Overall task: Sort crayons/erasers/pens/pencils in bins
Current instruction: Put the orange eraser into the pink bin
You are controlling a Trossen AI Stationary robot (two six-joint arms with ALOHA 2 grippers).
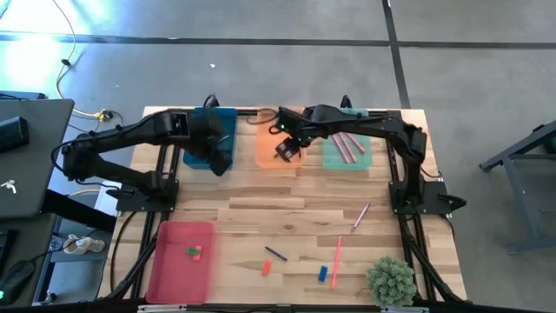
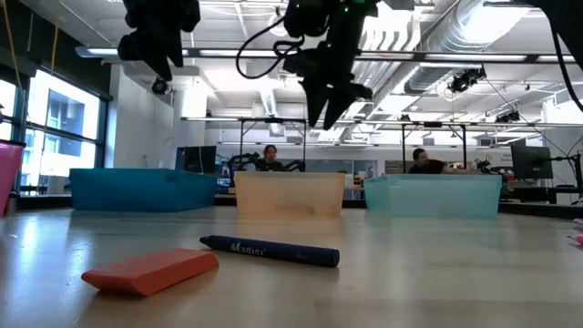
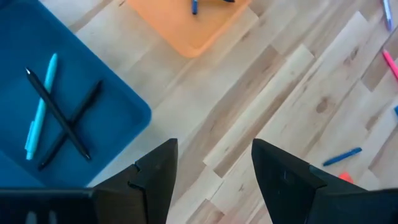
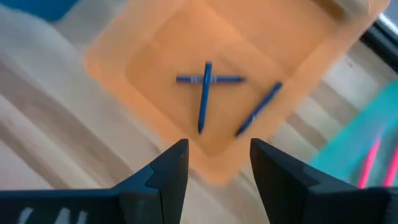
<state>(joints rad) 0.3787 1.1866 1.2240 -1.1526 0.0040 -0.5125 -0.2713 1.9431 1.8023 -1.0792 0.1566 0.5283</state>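
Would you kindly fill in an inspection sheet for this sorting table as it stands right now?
Surface: wooden table, planked, dry.
Job's things: blue bin holds three pens; orange bin holds three dark blue sticks; mint bin holds pink sticks; pink-red bin holds small erasers.
Still loose: orange eraser, dark blue stick, pink sticks, blue piece.
Clutter: green plant.
Grippers: left gripper open by the blue bin; right gripper open above the orange bin; both empty.
Cables: yellow cable on the floor.
Surroundings: two people behind the table.
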